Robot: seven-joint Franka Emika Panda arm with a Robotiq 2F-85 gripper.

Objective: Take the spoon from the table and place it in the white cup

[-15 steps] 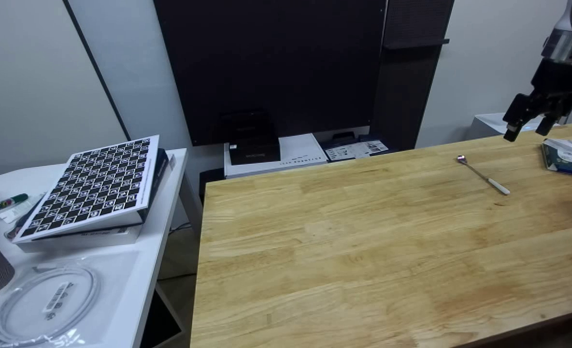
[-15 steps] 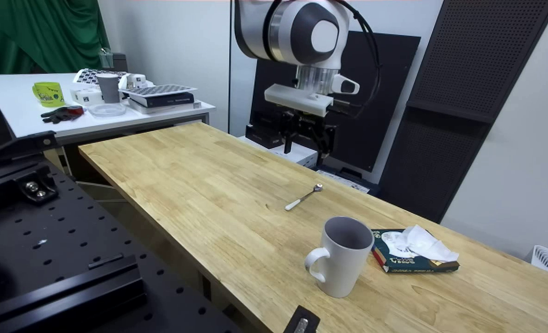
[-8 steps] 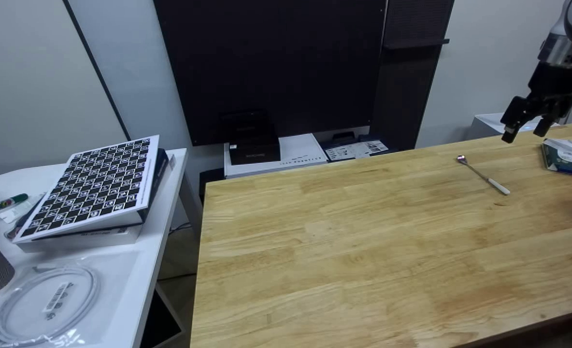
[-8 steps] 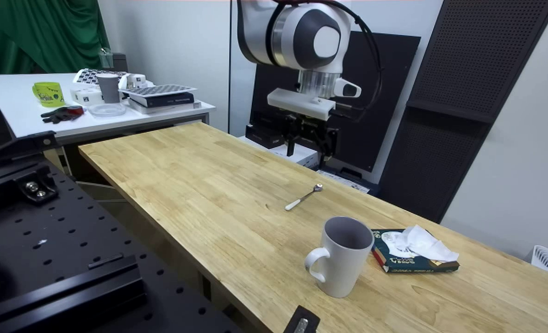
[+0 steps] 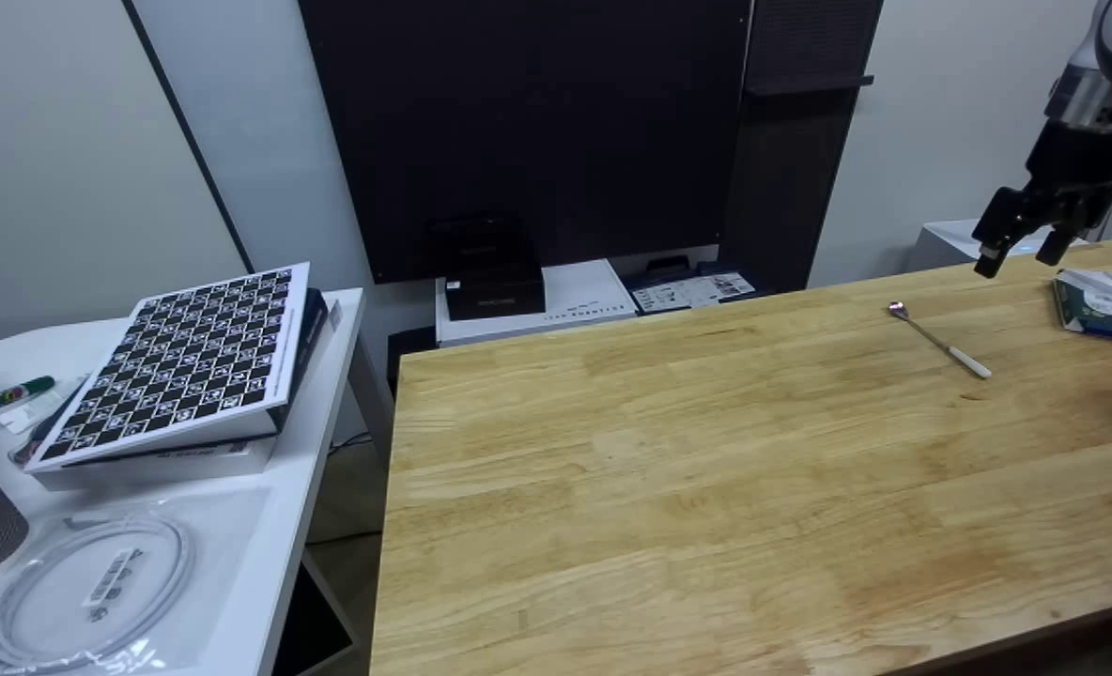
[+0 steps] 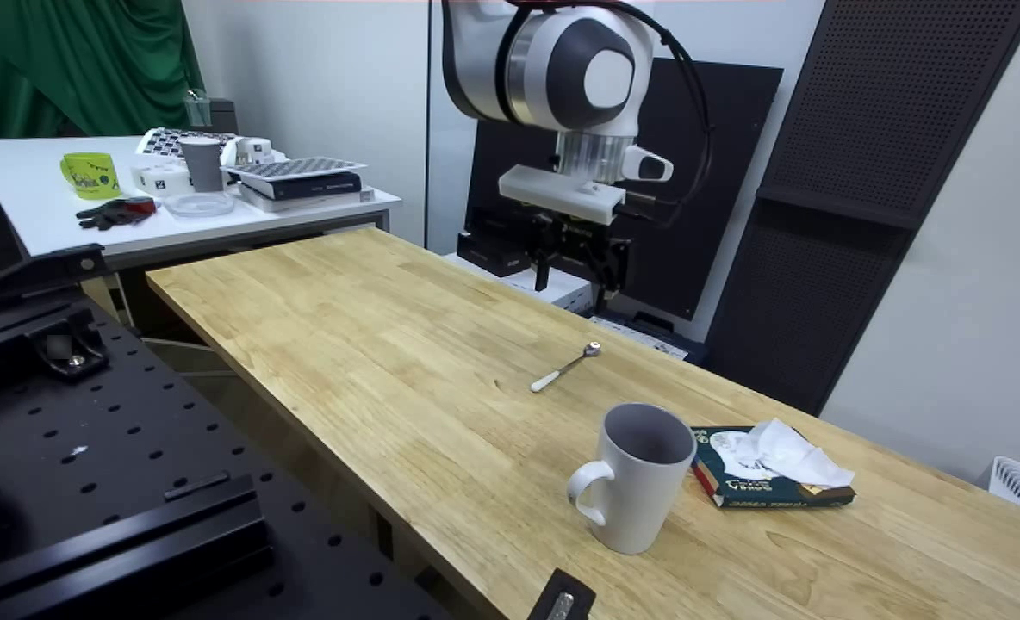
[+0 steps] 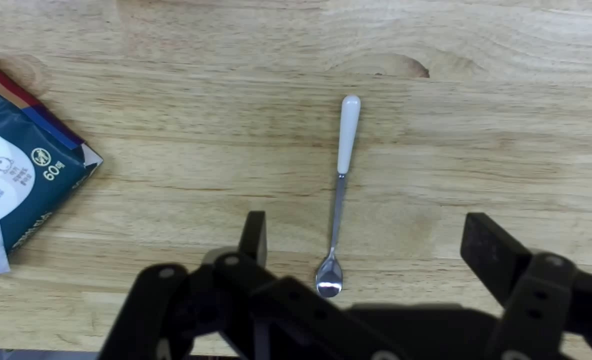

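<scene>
"60매" on the green tissue pack (image 7: 37, 182), a faint "LEAN ROBOTICS" on the white box (image 5: 579, 293)

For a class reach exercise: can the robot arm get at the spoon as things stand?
Likely yes: the open fingers hang higher than the spoon, which lies uncovered with nothing visible in the way.

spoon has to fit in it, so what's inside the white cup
In an exterior view, the white cup shows only grey inner wall, nothing sticking past its rim. The near side hides the bottom, so anything lying there can't be seen.
</scene>
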